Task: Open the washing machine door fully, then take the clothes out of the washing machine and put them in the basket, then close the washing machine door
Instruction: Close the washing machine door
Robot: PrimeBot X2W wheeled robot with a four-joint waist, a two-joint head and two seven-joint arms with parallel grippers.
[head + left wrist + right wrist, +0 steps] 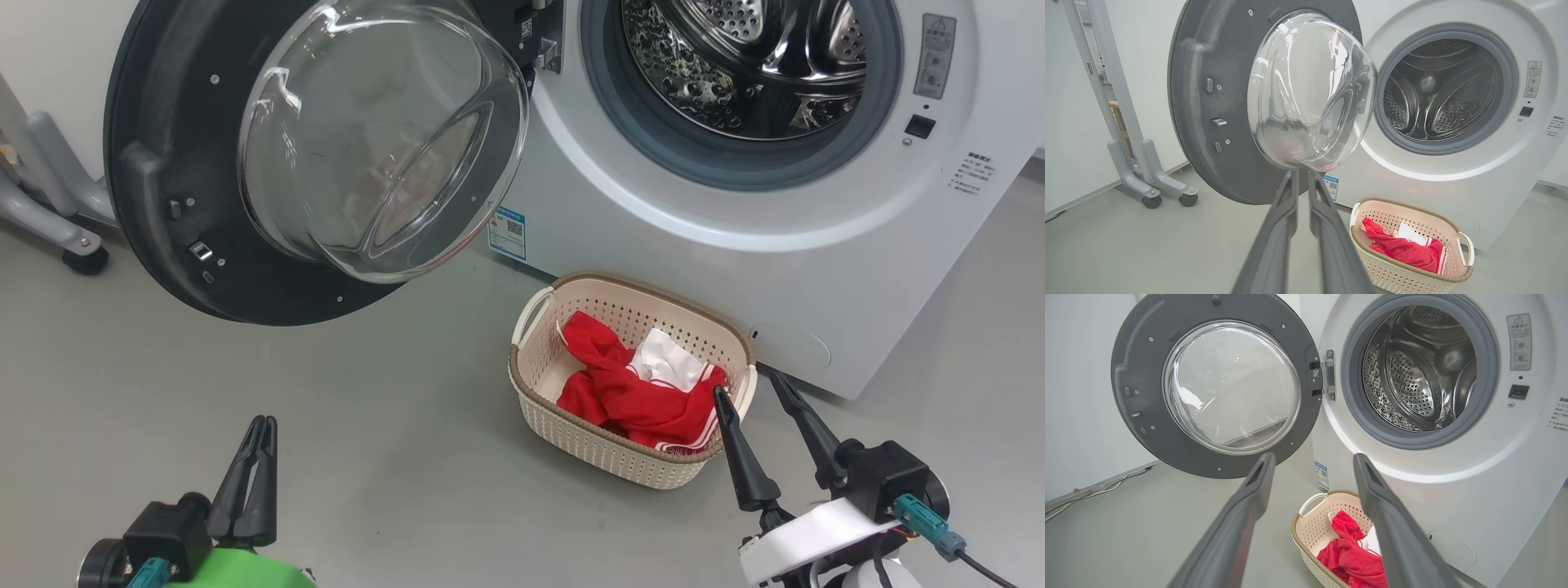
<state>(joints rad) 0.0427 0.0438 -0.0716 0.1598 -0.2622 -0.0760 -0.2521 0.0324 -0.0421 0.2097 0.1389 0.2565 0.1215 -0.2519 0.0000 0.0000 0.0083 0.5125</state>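
The washing machine stands with its door swung wide to the left, glass bowl facing me. Its steel drum shows no cloth inside. The red and white clothes lie in the cream basket on the floor in front of the machine. My right gripper is open over the basket's right end, its fingers empty. My left gripper is low at the left, below the door, fingers nearly together and holding nothing. In the left wrist view the left gripper points at the door's lower edge.
A grey stand on castors is left of the door by the white wall. Cables run along the wall's foot. Bare grey floor lies between me and the basket.
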